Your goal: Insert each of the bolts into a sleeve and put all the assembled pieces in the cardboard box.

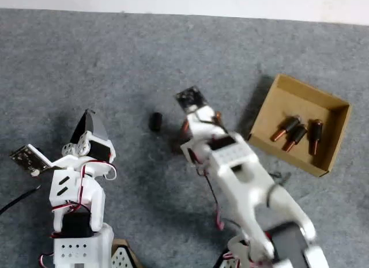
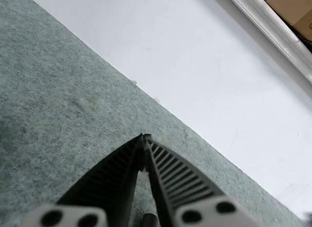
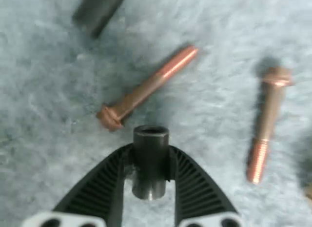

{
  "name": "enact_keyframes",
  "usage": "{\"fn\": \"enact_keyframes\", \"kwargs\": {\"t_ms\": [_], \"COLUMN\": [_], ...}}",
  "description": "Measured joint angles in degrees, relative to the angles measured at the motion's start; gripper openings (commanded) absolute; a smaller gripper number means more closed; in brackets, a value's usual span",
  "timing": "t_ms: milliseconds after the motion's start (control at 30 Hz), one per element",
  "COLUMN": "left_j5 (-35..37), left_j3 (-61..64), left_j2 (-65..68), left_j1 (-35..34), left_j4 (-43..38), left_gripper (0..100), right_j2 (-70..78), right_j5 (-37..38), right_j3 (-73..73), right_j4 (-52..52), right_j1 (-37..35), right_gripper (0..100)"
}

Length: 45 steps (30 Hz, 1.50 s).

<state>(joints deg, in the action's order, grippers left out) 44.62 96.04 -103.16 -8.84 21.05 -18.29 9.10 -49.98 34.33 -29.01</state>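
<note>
My right gripper (image 3: 151, 151) is shut on a short black sleeve (image 3: 150, 161), held upright just above the grey mat. Two copper bolts lie loose on the mat beyond it, one (image 3: 146, 88) slanted close ahead and another (image 3: 267, 122) off to the side. A second black sleeve (image 3: 97, 10) (image 1: 155, 121) lies farther off. The cardboard box (image 1: 300, 86) at the right of the high view holds three assembled pieces (image 1: 296, 138). My left gripper (image 2: 145, 139) (image 1: 88, 113) is shut and holds nothing, over the mat at the left.
The right arm (image 1: 230, 158) stretches across the middle of the mat between the loose sleeve and the box. The grey mat ends at a white floor (image 2: 204, 66) along the far edge. The loose sleeve lies between the two arms.
</note>
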Motion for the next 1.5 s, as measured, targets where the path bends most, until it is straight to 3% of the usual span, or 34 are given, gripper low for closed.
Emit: {"fn": "enact_keyframes", "kwargs": {"t_ms": [200, 533, 733, 933, 1100, 1333, 1500], "left_j5": [0.0, -1.4, -11.8, -15.1, -15.4, -20.7, -20.9], "left_j3": [0.0, 0.0, 0.0, -2.4, -12.5, -35.7, -48.9], "left_j2": [0.0, 0.0, 0.0, 2.4, 18.5, 58.4, 86.2], "left_j1": [0.0, 0.0, 10.8, 15.7, 18.5, 29.8, 33.3], "left_j4": [0.0, 0.0, 0.0, 0.0, 0.0, 0.0, 0.0], "left_gripper": [1, 1, 1, 1, 1, 1, 16], "right_j2": [-17.2, -42.5, -62.6, -81.0, -85.2, -85.9, -85.9], "right_j5": [0.0, 0.0, 0.0, 0.0, 0.0, 0.0, 0.0], "right_j3": [-14.2, -30.7, -42.0, -45.7, -45.5, -45.5, -45.5], "right_j4": [-7.4, -8.2, -7.5, 4.6, 9.5, 9.6, 9.6], "right_j1": [1.3, 8.1, 10.5, 11.0, 13.5, 14.9, 16.4], "right_gripper": [0.3, 0.3, 0.3, 0.3, 0.4, 0.4, 0.4]}}
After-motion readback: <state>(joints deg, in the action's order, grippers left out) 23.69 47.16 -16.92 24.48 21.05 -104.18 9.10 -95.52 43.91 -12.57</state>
